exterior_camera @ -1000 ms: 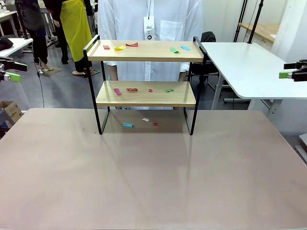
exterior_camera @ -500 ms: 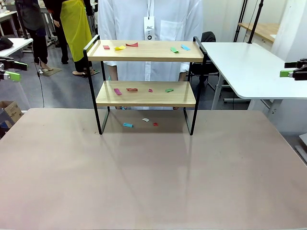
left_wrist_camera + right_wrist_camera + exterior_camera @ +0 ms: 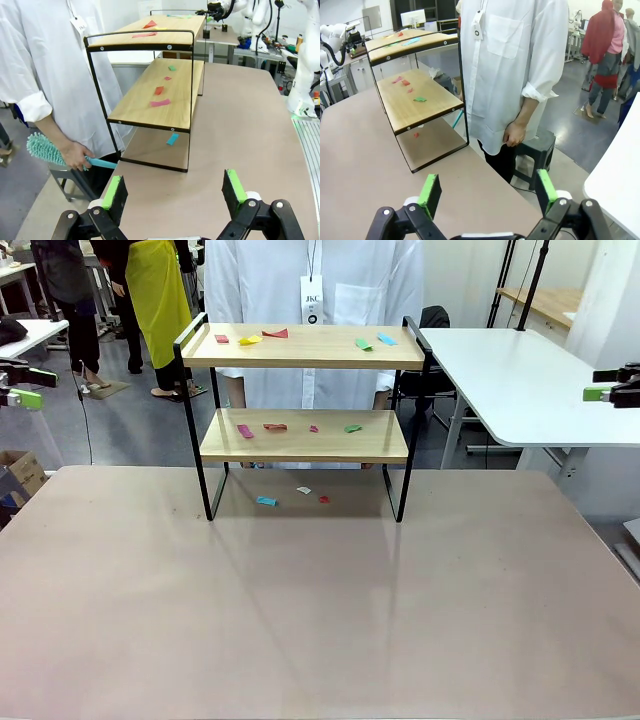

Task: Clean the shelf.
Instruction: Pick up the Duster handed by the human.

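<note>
The shelf (image 3: pixel 300 440) stands at the far middle of the tan table, with coloured paper scraps (image 3: pixel 363 344) on its top board, more scraps on the lower board and a few on the tabletop beneath. My left gripper (image 3: pixel 30 387) hangs open off the table's far left, well away from the shelf. My right gripper (image 3: pixel 603 385) hangs open at the far right. In the left wrist view the open gripper (image 3: pixel 174 190) faces the shelf (image 3: pixel 155 95) end-on. The right wrist view has the open gripper (image 3: pixel 487 190) facing the shelf's (image 3: pixel 415 100) other end. Nothing sits between either pair of fingers.
A person in a white shirt (image 3: pixel 310 300) stands right behind the shelf, holding a teal fluffy duster (image 3: pixel 47 149) low at one side. A white table (image 3: pixel 520 380) stands at the right. The tan tabletop (image 3: pixel 320 620) stretches broad and bare in front of the shelf.
Both grippers have stayed still; the shelf, the scraps and the person are as before.
</note>
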{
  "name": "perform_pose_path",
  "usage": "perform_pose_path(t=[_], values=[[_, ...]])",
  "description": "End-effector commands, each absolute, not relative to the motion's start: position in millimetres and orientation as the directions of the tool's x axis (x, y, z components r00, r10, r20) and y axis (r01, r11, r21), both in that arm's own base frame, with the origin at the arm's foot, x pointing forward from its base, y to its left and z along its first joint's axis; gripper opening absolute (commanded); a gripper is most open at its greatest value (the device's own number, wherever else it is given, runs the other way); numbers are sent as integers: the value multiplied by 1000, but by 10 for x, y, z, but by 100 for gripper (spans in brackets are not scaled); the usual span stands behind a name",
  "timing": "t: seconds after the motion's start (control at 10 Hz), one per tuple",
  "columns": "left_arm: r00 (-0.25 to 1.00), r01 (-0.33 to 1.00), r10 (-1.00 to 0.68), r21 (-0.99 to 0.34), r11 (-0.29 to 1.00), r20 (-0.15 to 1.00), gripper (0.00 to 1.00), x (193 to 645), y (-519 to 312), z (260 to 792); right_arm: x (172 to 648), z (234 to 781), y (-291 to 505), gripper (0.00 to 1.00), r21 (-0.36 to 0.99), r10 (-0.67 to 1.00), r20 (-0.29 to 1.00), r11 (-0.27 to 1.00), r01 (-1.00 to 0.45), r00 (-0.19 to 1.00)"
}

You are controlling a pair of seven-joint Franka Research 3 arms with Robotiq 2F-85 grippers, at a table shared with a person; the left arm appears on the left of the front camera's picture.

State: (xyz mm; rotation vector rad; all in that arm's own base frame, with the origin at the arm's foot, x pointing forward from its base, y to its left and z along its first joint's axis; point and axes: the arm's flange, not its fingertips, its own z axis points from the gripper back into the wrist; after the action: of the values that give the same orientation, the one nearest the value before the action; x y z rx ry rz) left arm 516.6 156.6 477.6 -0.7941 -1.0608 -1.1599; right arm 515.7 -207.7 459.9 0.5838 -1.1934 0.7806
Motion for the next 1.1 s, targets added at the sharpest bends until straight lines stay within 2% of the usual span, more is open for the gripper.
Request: perform_pose_path(t=[0.0, 1.0], values=[[52, 970, -322, 29, 243, 945, 100, 5164, 1562, 4776, 5159, 4602, -2072, 100, -3, 223, 960, 612, -791, 169], [52, 970, -322, 29, 243, 945, 100, 5164, 1562, 4776, 5159, 4602, -2072, 100, -3, 223, 960, 612, -791, 169]])
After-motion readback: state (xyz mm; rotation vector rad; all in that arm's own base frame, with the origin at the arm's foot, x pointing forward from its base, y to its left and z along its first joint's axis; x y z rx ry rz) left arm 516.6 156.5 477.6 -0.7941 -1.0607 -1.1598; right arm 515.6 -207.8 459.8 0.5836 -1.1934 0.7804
